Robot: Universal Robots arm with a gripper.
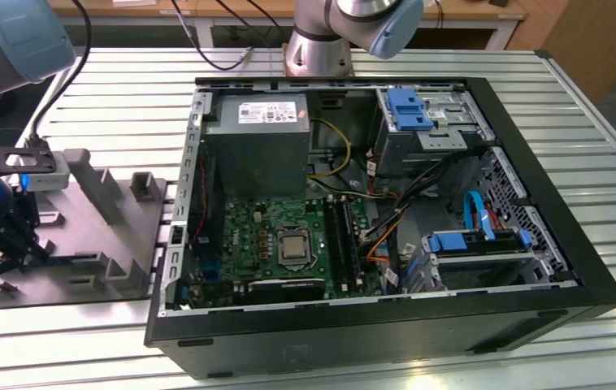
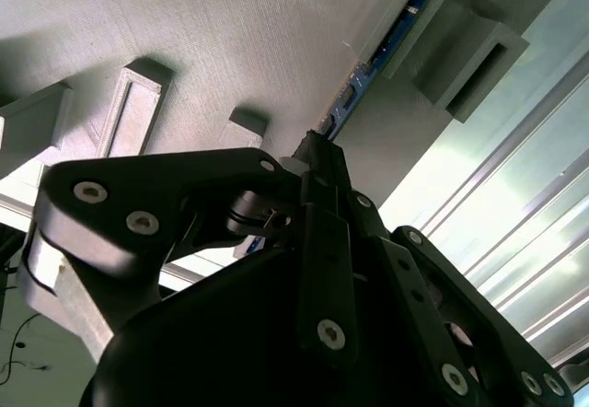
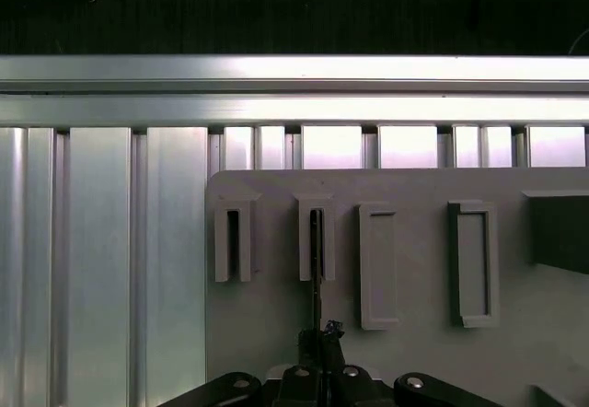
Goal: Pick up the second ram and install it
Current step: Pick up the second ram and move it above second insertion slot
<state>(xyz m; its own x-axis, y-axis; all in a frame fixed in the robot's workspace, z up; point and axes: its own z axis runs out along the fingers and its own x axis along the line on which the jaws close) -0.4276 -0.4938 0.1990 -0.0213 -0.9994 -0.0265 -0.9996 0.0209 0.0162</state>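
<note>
Over matte grey moulded tray [image 3: 423,250], black gripper [image 3: 320,333] clamped on thin flat blue ram [image 2: 386,43]

We saw a black gripper [image 2: 317,154], the second ram [image 2: 386,43] dark blue along its edge, a plain grey fixture tray [image 1: 91,286], a green motherboard [image 1: 270,231] and blue drive brackets [image 1: 408,110] inside a black case [image 1: 395,333], and a silver table [image 1: 123,97] striped with ribs.

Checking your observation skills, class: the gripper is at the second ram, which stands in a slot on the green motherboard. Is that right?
No. The second ram stands in a slot of the grey fixture tray, not on the motherboard; the second wrist view shows it, with the gripper at it.
</note>
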